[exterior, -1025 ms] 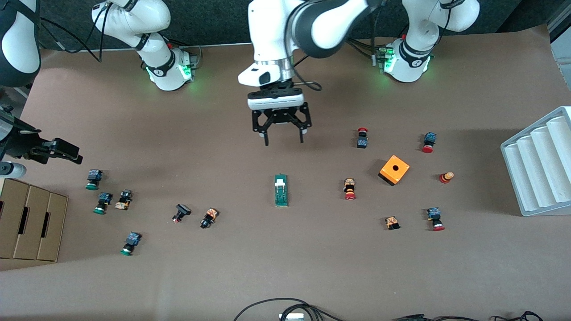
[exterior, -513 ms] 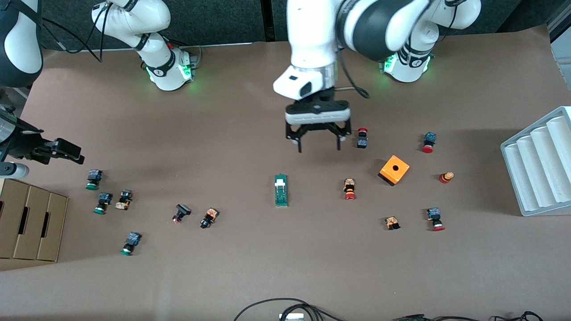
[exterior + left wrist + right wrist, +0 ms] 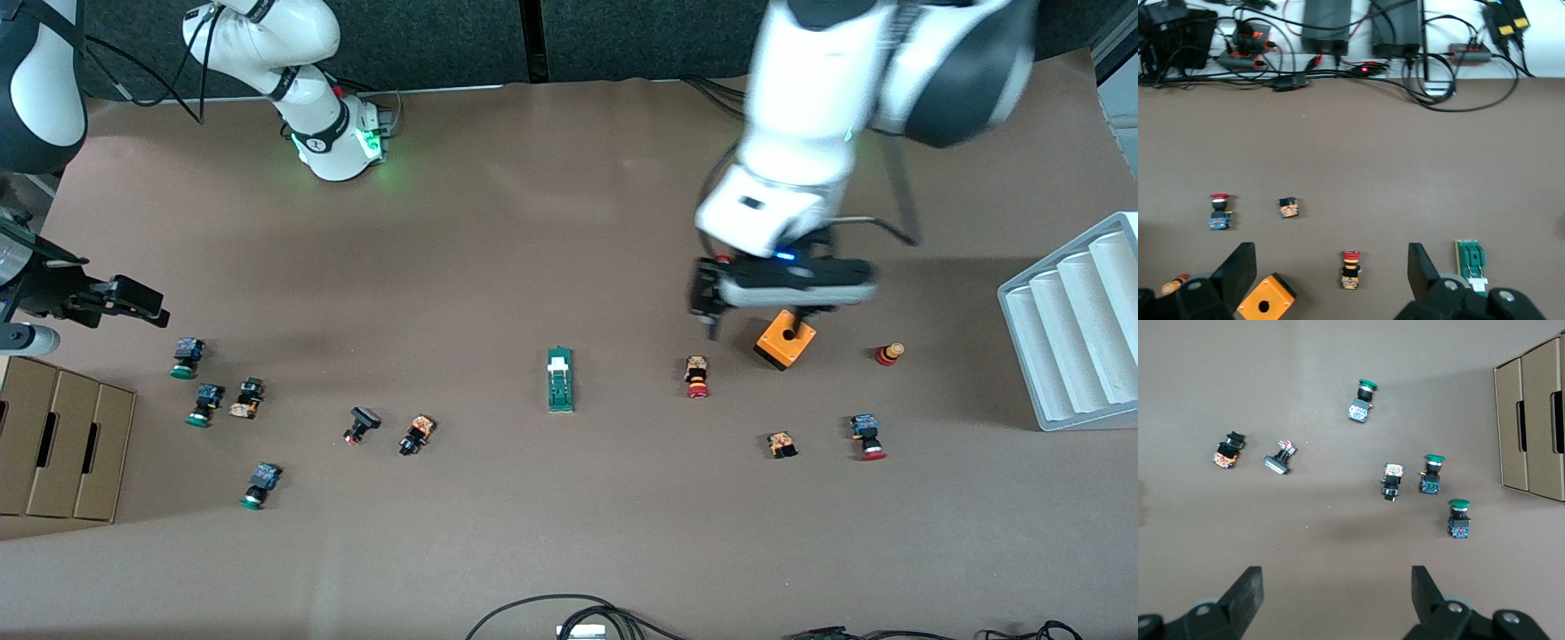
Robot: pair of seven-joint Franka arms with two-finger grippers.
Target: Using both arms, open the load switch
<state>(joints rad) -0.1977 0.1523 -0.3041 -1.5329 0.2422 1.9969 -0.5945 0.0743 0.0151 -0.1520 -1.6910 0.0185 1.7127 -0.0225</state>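
The load switch [image 3: 560, 380], a narrow dark-green block with a white piece at the end toward the robots, lies flat in the middle of the table; it also shows in the left wrist view [image 3: 1470, 263]. My left gripper [image 3: 757, 329] hangs open over the orange cube [image 3: 786, 340], well off toward the left arm's end from the switch. Nothing is between its fingers [image 3: 1241, 267]. My right gripper [image 3: 133, 304] waits open and empty [image 3: 1336, 590] over the right arm's end of the table, above several green-capped buttons.
Red-capped push buttons [image 3: 698, 377] [image 3: 867, 437] lie around the orange cube [image 3: 1265, 303]. Green-capped buttons [image 3: 185, 357] [image 3: 260, 484] lie near the cardboard boxes [image 3: 62, 449]. A white ribbed tray [image 3: 1080, 320] stands at the left arm's end. Cables [image 3: 569, 613] lie at the front edge.
The left arm has swung from over the table's middle toward its own end and now hangs higher, over the orange cube. The right arm and the load switch have not moved.
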